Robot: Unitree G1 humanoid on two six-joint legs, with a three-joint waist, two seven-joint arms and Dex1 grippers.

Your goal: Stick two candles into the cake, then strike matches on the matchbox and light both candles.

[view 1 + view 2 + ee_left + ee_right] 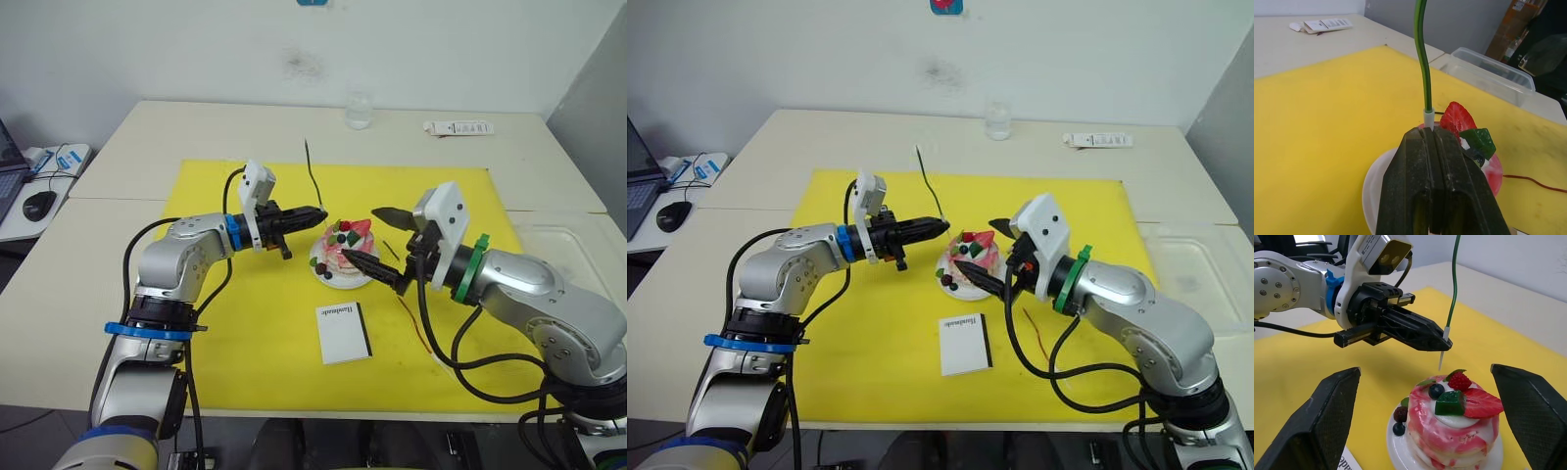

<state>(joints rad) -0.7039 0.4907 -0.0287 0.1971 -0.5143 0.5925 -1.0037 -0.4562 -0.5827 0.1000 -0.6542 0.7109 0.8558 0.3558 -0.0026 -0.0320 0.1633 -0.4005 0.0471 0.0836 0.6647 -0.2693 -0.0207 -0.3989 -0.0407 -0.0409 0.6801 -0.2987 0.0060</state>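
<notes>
Nearest, the matchbox (344, 333) is seen lying flat on the yellow mat (225, 333), just in front of the cake (347, 247), with nothing touching it. Beside it, toward the robot's right, the dark red candle (413, 321) is laid on the mat under the right arm. Further on, the right gripper (374, 239) is held in the air beside the cake with its two fingers spread wide, and no contact can be made out. Opposite, the left gripper (321, 212) is pressed fully together on the white end of the green candle (313, 179); the candle is kept upright, its tip poised just above the cake's top by the berries. Farthest back, a glass (359, 111) is set on the table (196, 127).
</notes>
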